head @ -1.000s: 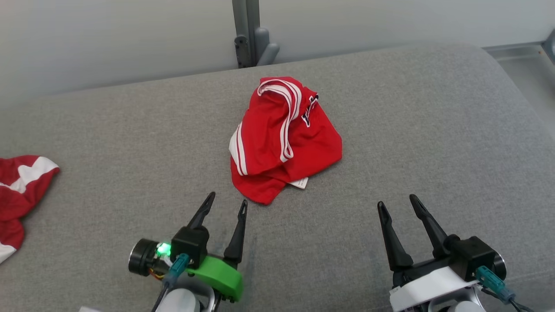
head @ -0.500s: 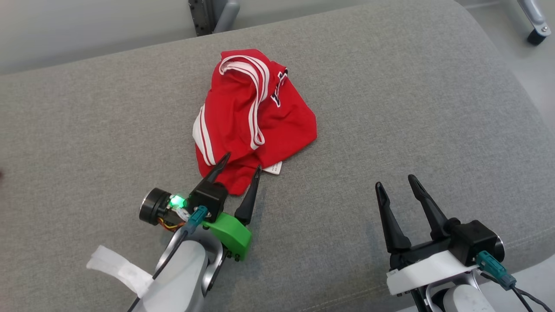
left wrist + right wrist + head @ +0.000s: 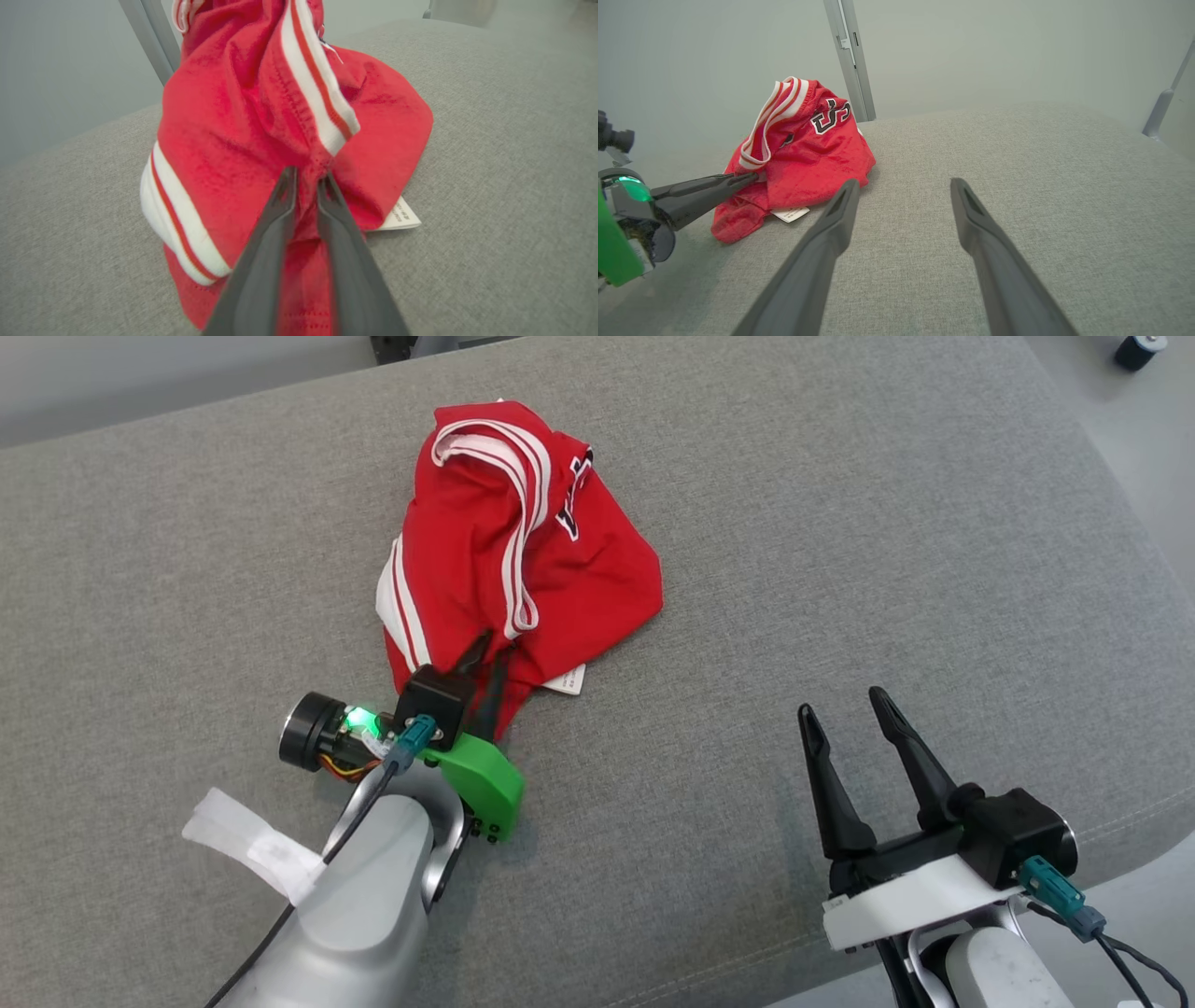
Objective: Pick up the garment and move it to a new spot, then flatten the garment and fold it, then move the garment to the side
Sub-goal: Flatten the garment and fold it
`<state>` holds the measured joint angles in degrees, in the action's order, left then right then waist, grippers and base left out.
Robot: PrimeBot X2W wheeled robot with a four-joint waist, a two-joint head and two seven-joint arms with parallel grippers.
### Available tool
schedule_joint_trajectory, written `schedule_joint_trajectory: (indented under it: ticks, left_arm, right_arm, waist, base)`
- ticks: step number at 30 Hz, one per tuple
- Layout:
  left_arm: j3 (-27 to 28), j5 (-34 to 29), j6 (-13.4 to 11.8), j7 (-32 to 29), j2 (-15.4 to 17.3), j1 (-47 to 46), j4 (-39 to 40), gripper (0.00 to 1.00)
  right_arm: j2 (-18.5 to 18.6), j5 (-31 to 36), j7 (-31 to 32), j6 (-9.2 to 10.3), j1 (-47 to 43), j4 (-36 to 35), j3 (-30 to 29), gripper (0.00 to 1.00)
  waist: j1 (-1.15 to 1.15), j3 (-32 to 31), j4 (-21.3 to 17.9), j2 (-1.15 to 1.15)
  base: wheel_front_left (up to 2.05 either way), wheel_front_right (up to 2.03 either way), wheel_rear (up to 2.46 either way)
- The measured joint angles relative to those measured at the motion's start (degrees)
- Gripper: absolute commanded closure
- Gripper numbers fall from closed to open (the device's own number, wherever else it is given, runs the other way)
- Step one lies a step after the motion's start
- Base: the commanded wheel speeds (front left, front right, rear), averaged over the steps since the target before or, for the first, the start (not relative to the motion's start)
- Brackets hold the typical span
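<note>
I see my left hand (image 3: 493,649) clenched on the near fold of the red garment (image 3: 579,569), tips buried in cloth, right hand (image 3: 841,701) released, lettering half hidden.

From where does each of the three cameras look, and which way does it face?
Head view: on the head, facing down at grey cushion and red garment; both pairs of jaws show.
Left wrist view: on the left wrist, facing along its jaws, pinching the garment.
Right wrist view: on the right wrist, facing across the cushion; its open jaws show.
Shared: all show the garment's white label.
</note>
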<state>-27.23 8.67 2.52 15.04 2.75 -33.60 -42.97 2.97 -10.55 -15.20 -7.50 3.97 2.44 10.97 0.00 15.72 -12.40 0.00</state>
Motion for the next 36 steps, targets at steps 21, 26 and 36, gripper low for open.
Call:
schedule_joint_trajectory:
  ticks: [21, 26, 36]
  left_arm:
    - [-1.3, 50.3, 3.0, -17.2, 0.1, -20.2, 8.1, 1.0]
    - [-1.9, 56.6, -0.2, -19.2, 0.1, -30.1, 9.2, 1.0]
    - [2.0, 66.6, -3.0, -11.4, 0.0, -44.6, 3.9, 1.0]
  right_arm:
    - [-0.1, -3.2, 0.0, 0.0, -2.3, 2.8, 3.8, 0.0]
    - [-0.1, -3.3, 0.0, 0.0, -3.5, 3.1, 3.7, 0.0]
    - [-0.1, -3.1, 0.0, 0.0, -4.6, 3.2, 3.7, 0.0]
  waist:
    - [0.0, -9.5, -5.1, 0.0]
    - [0.0, -12.1, -7.5, 0.0]
    - [0.0, -14.9, -8.6, 0.0]
  base:
    - [0.0, 0.0, 0.0]
    - [0.0, 0.0, 0.0]
    - [0.0, 0.0, 0.0]
